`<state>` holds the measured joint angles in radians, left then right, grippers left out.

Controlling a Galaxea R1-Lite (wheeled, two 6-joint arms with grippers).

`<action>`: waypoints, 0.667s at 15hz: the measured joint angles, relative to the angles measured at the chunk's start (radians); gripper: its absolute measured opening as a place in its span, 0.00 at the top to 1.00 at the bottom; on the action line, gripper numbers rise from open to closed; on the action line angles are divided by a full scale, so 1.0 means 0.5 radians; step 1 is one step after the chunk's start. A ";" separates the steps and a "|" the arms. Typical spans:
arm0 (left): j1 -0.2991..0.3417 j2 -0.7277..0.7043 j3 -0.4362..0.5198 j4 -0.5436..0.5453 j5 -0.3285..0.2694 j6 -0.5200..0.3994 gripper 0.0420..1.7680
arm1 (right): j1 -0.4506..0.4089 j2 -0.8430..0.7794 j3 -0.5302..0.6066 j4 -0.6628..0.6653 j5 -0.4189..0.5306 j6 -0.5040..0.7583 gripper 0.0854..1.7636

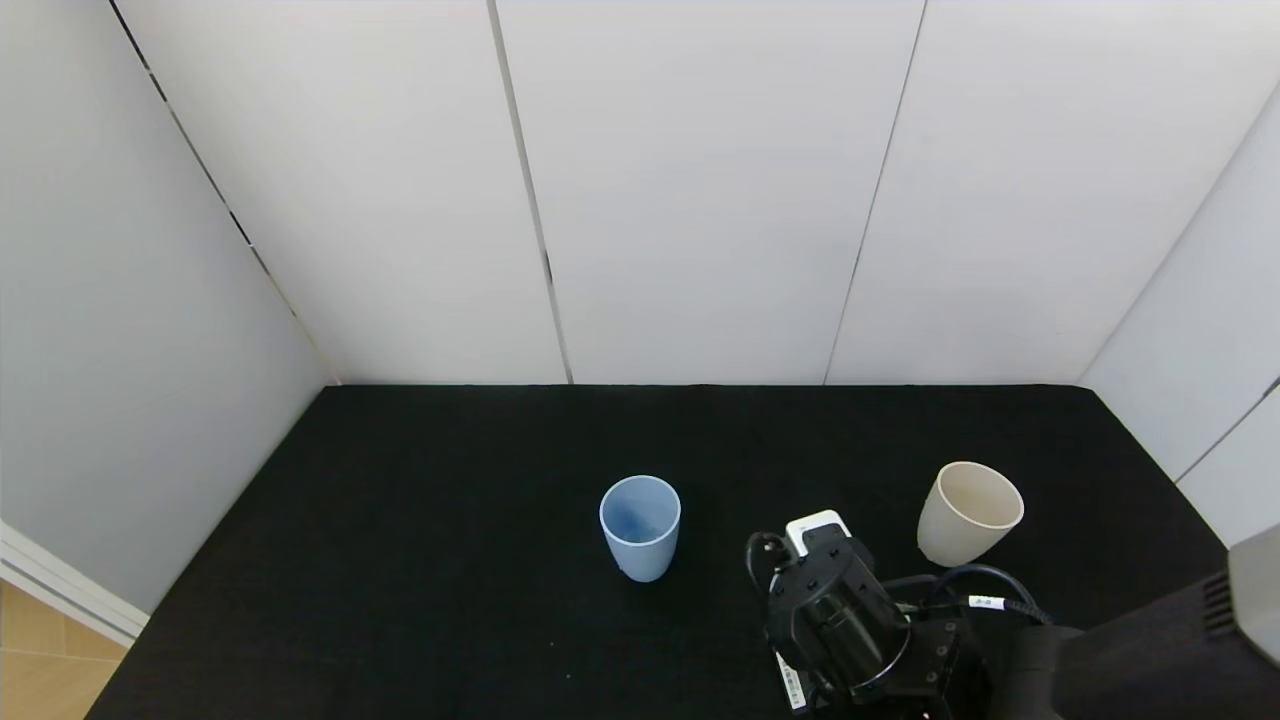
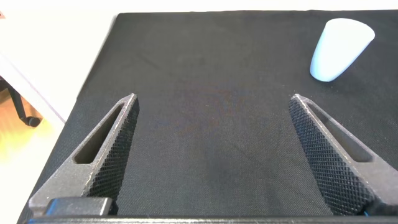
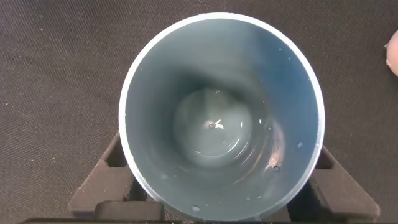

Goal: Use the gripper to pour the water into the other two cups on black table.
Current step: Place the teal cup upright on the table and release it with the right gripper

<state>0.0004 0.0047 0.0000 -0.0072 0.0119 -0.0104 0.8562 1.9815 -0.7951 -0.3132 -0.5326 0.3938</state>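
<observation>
The teal cup (image 3: 221, 115) of water (image 3: 214, 134) is pinched upright by the right gripper (image 1: 835, 620) between the blue cup (image 1: 640, 527) and beige cup (image 1: 968, 512) on the black table (image 1: 420, 560), and letting go of it seems next; the left gripper (image 2: 214, 155) is held spread, idle.

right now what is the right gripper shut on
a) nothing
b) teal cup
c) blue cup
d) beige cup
b: the right wrist view shows the teal cup upright between the right gripper's fingers, while the blue cup and beige cup stand free on the table.
</observation>
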 joint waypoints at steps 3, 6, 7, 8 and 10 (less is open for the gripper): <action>0.000 0.000 0.000 0.000 0.000 0.001 0.03 | -0.001 0.009 0.002 -0.002 0.000 0.001 0.34; 0.000 0.000 0.000 0.000 -0.001 0.000 0.03 | -0.001 0.014 0.004 -0.002 0.000 0.001 0.26; 0.000 0.000 0.000 0.000 0.000 0.000 0.03 | -0.001 0.017 0.000 -0.002 -0.002 0.000 0.23; -0.001 0.000 0.000 0.000 0.000 0.000 0.03 | -0.001 0.018 -0.002 -0.007 -0.004 0.000 0.21; -0.001 0.000 0.000 0.000 0.000 0.000 0.03 | 0.000 0.020 -0.004 -0.022 -0.008 0.000 0.17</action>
<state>0.0000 0.0047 0.0000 -0.0072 0.0119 -0.0104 0.8562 1.9915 -0.7970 -0.3243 -0.5364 0.3938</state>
